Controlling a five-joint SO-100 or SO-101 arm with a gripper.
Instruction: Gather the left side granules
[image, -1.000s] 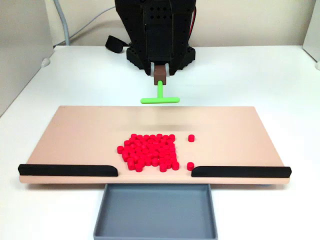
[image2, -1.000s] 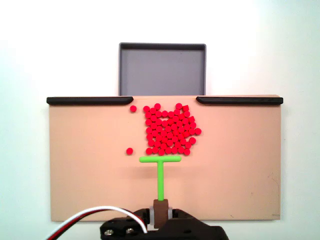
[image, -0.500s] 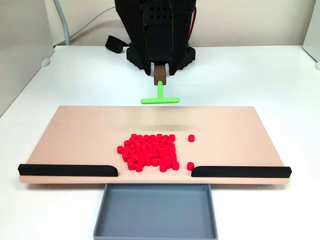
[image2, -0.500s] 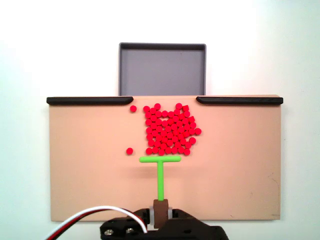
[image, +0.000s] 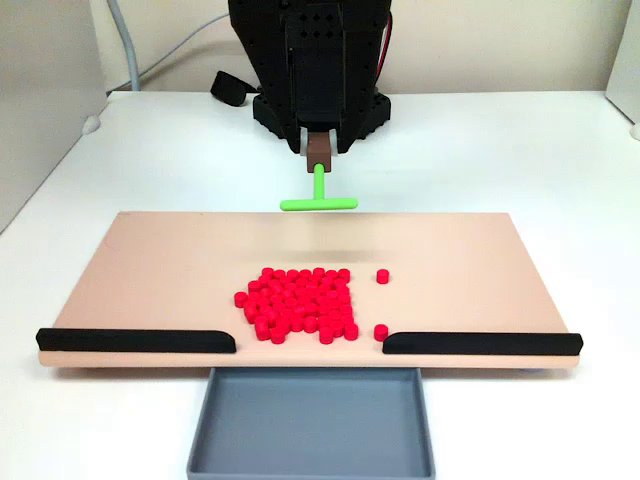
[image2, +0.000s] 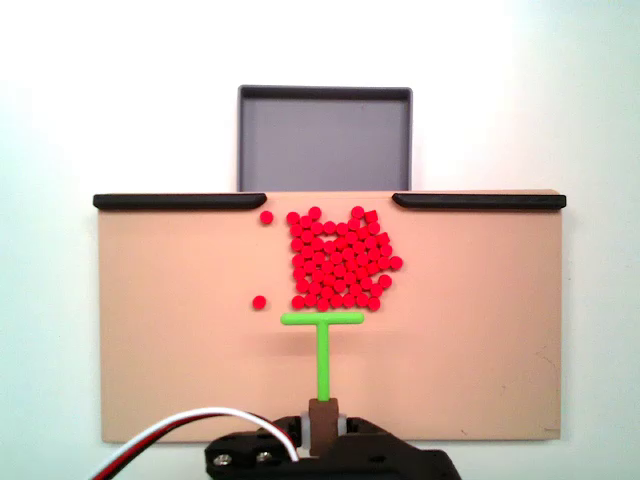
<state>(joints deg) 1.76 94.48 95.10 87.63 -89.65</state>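
on the tan rectangular board (image2: 180, 350), ahead of the gap between its two black rails: a tight patch of tiny bright red cylindrical granules (image2: 338, 259), also seen in the other fixed view (image: 297, 303). two strays off to that patch's left in the top-down fixed view, one by the left black rail (image2: 180, 201), at (image2: 266, 217), one near the patch's lower corner (image2: 259, 302). beyond the gap, touching the board's edge: an empty grey rectangular tray (image2: 325, 140). just below the patch, apart from it: the crossbar of a green plastic t-shaped pusher (image2: 321, 340), raised over the board to judge by the other fixed view (image: 318, 196), its brown butt seated in the black gripper (image2: 322, 432). fingers largely hidden, so cannot tell how wide, though evidently carrying the pusher.

likely risks: lowering onto the patch's edge and scattering pellets; sweeping the lower stray too fast, rolling it under or round the bar's end; pushing straight ahead, missing both strays entirely.
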